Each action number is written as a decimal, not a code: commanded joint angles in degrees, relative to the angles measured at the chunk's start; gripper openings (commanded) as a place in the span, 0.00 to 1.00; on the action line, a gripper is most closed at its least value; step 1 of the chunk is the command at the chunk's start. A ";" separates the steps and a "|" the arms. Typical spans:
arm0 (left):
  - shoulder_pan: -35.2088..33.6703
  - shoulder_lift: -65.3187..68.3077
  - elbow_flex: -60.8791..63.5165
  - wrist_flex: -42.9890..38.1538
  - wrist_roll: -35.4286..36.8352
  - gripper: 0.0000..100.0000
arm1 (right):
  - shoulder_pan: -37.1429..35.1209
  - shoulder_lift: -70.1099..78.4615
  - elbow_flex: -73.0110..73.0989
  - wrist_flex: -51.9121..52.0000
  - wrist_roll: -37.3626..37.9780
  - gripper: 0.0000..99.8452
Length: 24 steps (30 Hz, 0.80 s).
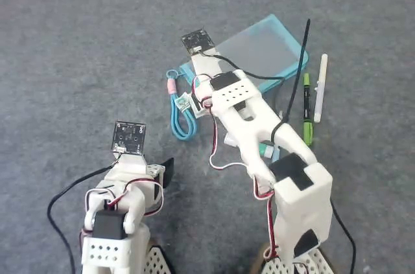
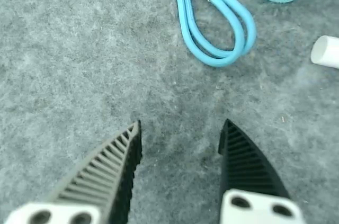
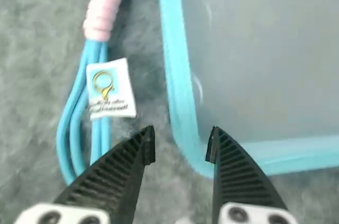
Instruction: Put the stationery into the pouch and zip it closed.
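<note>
1. the pouch (image 1: 262, 47) lies flat on the grey desk (image 1: 78, 60), blue cord (image 1: 181, 118) looped beside it.
2. green pen (image 1: 307, 115) and white pen (image 1: 320, 89) lie just beside it (outside).
3. right pincer (image 3: 181, 142), released, hangs over the pouch's corner.
4. left pincer (image 2: 182, 144), released, near the cord.

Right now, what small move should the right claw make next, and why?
Probably lower the right claw a little and close it on the pouch rim. Its jaws stand open just over that teal corner, beside the blue cord, and the green pen lies outside it.
</note>
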 commanded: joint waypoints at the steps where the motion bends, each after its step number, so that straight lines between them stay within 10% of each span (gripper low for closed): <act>1: 0.35 -0.79 -0.40 0.44 0.62 0.23 | 0.84 0.75 -0.44 -4.53 -0.35 0.17; 24: 0.35 -0.79 -0.40 0.44 0.62 0.23 | 20.35 2.77 -7.91 18.51 10.81 0.01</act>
